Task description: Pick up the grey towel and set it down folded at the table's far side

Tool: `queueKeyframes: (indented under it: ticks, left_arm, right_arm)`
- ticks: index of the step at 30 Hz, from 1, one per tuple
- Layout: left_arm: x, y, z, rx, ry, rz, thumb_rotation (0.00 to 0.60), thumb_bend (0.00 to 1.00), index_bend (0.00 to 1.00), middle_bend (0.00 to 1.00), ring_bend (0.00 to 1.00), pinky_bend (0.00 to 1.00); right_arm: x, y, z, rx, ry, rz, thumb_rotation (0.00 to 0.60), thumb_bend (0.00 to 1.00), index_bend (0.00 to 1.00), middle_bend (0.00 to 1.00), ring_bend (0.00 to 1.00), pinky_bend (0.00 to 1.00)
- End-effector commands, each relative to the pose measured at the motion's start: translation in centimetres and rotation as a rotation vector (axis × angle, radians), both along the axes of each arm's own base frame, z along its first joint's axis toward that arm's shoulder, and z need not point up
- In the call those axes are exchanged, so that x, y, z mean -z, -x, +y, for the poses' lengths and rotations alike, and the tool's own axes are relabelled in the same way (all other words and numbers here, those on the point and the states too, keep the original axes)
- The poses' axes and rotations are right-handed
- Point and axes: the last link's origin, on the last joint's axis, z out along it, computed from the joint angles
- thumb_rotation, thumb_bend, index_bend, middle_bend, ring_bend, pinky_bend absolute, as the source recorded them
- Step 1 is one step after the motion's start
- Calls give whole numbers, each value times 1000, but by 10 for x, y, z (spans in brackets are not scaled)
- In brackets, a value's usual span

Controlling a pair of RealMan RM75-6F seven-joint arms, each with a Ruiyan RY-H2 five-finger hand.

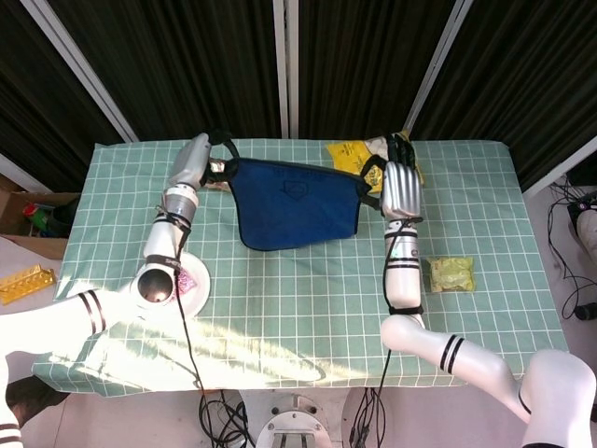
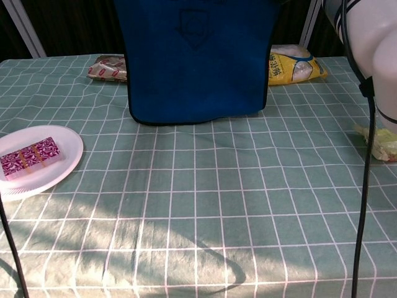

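The towel (image 1: 294, 205) looks dark blue with a black hem and a printed emblem. It hangs spread in the air between both hands, high over the table's far half. My left hand (image 1: 198, 163) grips its upper left corner. My right hand (image 1: 399, 187) grips its upper right corner. In the chest view the towel (image 2: 195, 62) fills the upper middle, and its lower hem hangs at about the level of the far table surface. Both hands are above the chest view's top edge.
A yellow snack bag (image 2: 291, 67) and a foil packet (image 2: 107, 68) lie at the table's far side behind the towel. A white plate (image 2: 62, 162) with a pink patterned block sits at the left. A green packet (image 1: 451, 273) lies at the right.
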Motion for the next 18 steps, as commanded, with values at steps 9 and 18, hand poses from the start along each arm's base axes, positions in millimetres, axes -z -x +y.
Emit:
queueKeyframes:
  ticks: [9,18]
  left_arm:
    - [-4,2,38,-77,-27,-30,600,533,836,239,107,200]
    - [0,2,50,-104,-12,-44,600,547,839,244,107,200]
  right_arm:
    - [5,-19,-44,36,-3,0,600,548,1000,109,0,0]
    - [0,-29,-73,54,18,101,600,502,1000,109,0,0]
